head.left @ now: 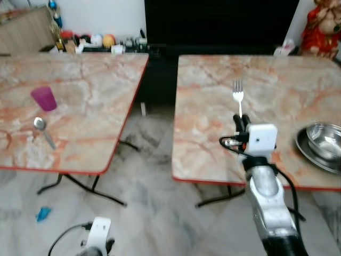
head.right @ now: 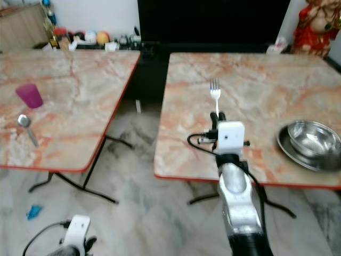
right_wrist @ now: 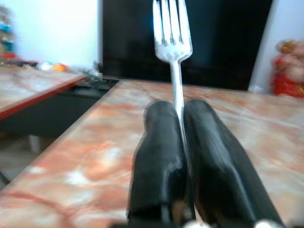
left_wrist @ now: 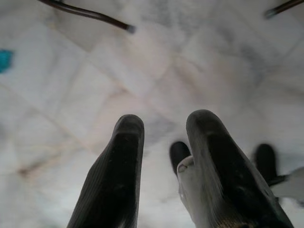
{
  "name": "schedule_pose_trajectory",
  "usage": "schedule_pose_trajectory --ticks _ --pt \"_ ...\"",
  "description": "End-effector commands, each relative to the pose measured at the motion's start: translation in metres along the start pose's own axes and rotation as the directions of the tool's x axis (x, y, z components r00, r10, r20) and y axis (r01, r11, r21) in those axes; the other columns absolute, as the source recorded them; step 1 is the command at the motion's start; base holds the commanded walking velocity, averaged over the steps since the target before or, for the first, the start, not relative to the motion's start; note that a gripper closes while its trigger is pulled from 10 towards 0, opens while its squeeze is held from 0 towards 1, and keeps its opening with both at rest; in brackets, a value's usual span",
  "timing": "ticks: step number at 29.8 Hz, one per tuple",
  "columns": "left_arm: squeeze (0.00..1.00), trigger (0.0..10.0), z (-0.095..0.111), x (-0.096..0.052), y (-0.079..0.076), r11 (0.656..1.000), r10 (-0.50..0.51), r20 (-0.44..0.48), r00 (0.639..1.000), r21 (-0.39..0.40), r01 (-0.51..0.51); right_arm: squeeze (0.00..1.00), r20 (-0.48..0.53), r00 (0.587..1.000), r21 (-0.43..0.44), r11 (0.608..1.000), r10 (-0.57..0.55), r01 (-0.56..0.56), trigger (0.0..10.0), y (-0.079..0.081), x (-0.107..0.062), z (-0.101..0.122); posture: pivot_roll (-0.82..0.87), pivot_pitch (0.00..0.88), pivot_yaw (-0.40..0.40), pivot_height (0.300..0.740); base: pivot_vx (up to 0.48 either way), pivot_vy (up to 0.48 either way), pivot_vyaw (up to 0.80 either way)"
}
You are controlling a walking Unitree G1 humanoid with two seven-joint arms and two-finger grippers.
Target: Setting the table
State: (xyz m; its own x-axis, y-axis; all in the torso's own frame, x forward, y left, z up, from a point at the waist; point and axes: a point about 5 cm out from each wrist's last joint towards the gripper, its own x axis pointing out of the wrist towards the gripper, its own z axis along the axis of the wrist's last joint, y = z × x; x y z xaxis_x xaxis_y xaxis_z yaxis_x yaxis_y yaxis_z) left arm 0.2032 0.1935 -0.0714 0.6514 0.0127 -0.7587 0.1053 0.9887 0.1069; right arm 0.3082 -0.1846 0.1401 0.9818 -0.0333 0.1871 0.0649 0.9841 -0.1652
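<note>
My right gripper (head.left: 241, 121) is shut on a silver fork (head.left: 238, 97), held with its tines pointing away from me above the near part of the right marble table (head.left: 213, 106). The right wrist view has the fork (right_wrist: 173, 42) pinched upright between the two black fingers (right_wrist: 159, 156). A steel bowl (head.left: 322, 145) sits near the front edge of that table. On the left table (head.left: 96, 106) stand a purple cup (head.left: 44, 98) and, just in front of it, a spoon (head.left: 42, 129). My left gripper (left_wrist: 159, 137) hangs low over the floor, open.
A gap of marble floor (head.left: 154, 181) separates the two red-edged tables. A dark cabinet (head.left: 218, 24) stands behind them, with small items on a low shelf (head.left: 101, 41) at the back left and a red figure (head.left: 321, 26) at the back right. Blue scrap (head.left: 43, 214) lies on the floor.
</note>
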Motion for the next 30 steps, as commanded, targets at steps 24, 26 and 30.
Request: schedule_pose_trajectory --ticks 24,26,30 --pt "0.0 10.0 -0.0067 -0.0022 0.0085 1.0 0.02 -0.022 1.0 0.003 -0.02 0.0 0.013 1.0 0.043 0.999 -0.003 0.002 10.0 0.0079 0.0086 0.0086 -0.05 0.0 0.01 0.74 0.0 -0.329 0.11" --pt "0.0 10.0 -0.0068 -0.0022 0.0088 1.0 0.02 -0.023 1.0 0.003 -0.02 0.0 0.01 1.0 0.051 0.999 -0.015 0.015 10.0 0.0068 0.0092 0.0084 -0.05 0.0 0.011 0.74 0.0 -0.33 0.0" --pt "0.0 10.0 -0.0069 -0.0024 0.0097 1.0 0.022 -0.023 0.999 0.004 -0.021 0.0 0.007 1.0 0.046 0.999 -0.022 0.022 10.0 0.0057 0.0102 0.0087 -0.05 0.0 0.011 0.74 0.0 -0.33 -0.24"
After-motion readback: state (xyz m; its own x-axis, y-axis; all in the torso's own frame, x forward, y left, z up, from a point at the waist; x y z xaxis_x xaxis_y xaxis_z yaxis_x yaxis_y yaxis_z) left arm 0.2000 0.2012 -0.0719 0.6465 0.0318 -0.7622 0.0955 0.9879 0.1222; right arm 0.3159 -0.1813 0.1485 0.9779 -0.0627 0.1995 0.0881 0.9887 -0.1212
